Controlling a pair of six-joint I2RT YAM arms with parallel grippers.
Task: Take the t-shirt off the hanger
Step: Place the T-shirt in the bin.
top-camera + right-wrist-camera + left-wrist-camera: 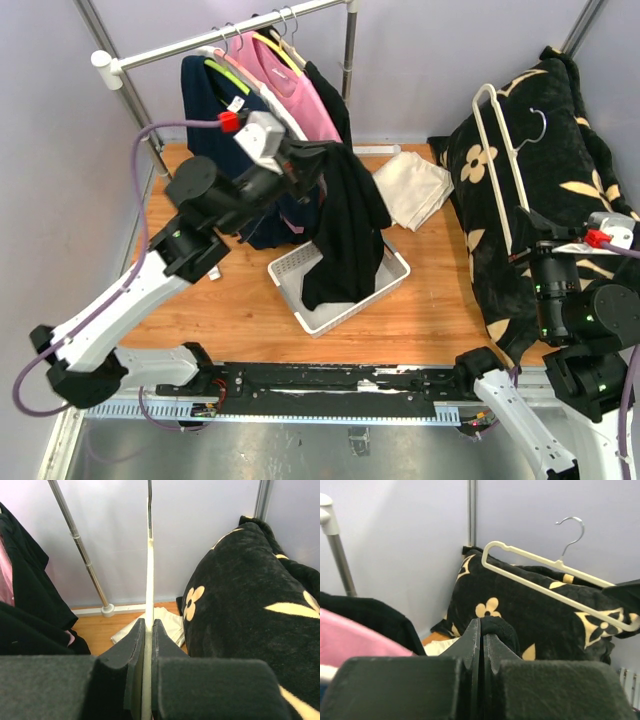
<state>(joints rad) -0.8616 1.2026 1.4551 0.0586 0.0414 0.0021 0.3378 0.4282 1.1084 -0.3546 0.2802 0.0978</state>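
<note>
Top external view: my left gripper (pixel 308 160) grasps the black t-shirt (pixel 345 230), which dangles at frame centre over the white basket (pixel 335 320). My right gripper (pixel 543 240) pinches the bare hanger (pixel 503 180). Next, I judge, lower the shirt and release.

White links (pixel 110 305), black joints (pixel 195 185), purple cables (pixel 185 123), red connectors (pixel 229 122), black left end effector (pixel 480 630)
</note>
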